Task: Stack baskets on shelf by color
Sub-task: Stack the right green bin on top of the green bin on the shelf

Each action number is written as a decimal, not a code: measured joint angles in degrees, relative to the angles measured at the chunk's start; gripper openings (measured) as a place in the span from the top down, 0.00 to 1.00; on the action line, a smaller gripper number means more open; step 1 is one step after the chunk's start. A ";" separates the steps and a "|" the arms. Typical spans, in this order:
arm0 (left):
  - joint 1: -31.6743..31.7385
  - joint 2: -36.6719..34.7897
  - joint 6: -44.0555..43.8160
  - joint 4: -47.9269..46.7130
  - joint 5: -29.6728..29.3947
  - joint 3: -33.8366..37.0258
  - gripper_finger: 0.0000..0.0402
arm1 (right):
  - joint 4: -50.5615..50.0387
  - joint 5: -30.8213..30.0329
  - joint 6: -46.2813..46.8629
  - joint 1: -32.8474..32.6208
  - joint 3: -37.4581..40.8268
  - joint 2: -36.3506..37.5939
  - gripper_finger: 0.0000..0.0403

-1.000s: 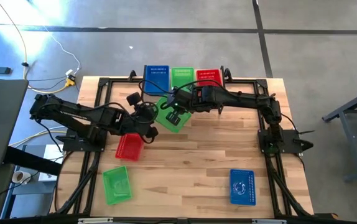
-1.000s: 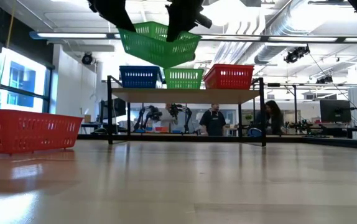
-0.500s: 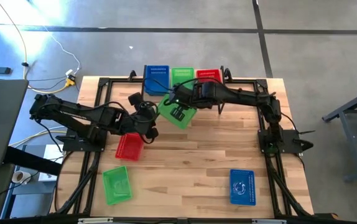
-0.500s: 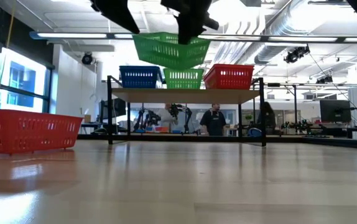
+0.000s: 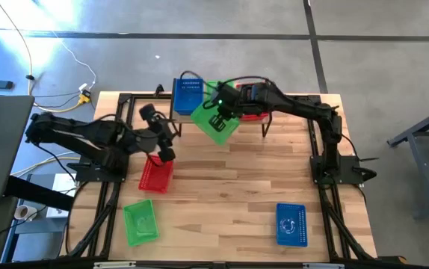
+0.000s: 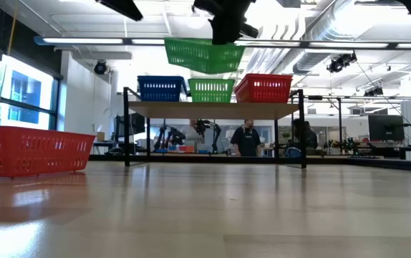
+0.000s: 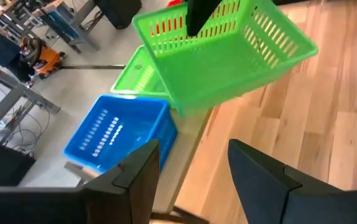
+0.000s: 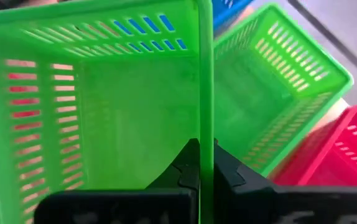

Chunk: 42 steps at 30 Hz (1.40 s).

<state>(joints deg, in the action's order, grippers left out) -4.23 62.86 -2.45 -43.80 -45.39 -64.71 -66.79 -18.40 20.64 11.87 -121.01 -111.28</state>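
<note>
My right gripper (image 5: 219, 112) is shut on a green basket (image 5: 214, 125) and holds it in the air just above and in front of the shelf (image 6: 213, 109). On the shelf stand a blue basket (image 6: 161, 88), a green basket (image 6: 211, 90) and a red basket (image 6: 263, 88), side by side on their bottoms. The held basket (image 6: 204, 56) hangs above the shelf's green one, a little toward the blue one. My left gripper (image 5: 166, 136) is open and empty, to the left of the held basket (image 7: 228, 56). My right gripper pinches one side wall of the green basket at its rim (image 8: 204, 127), one finger inside and one outside. The fingers come from above, pointing down. The basket hangs below them, nearly level and open side up, clear of the shelf and its baskets.
A red basket (image 5: 155, 175), a green basket (image 5: 140, 222) and a blue basket (image 5: 291, 224) stand on the tabletop, the red and green ones toward the left, the blue one at the near right. Black frame rails run along the table's left and right sides. People stand in the room beyond the table.
My right gripper has carried the green basket up and toward the far edge, over the shelf; the basket, tilted before, now hangs nearly level. My left gripper has drawn back toward the table's left edge and risen, away from the basket.
</note>
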 joint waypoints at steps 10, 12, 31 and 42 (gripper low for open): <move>0.00 -9.76 -4.04 -2.74 0.02 5.54 0.55 | 9.80 11.67 6.91 8.49 0.00 0.28 1.00; 0.00 -11.57 -4.89 -2.19 -0.02 7.90 0.55 | 10.55 13.44 8.95 9.84 0.00 0.28 1.00; 0.00 -19.56 -6.96 1.65 0.55 16.53 0.55 | 7.46 18.65 30.34 18.68 0.00 0.28 1.00; 0.00 -19.83 -6.35 1.63 0.80 16.55 0.55 | 1.38 16.24 37.16 17.55 -0.02 -0.44 1.00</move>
<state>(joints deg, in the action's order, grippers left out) -4.23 43.03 -8.80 -42.17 -44.59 -48.16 -65.41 -2.16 57.80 29.42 -121.03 -111.73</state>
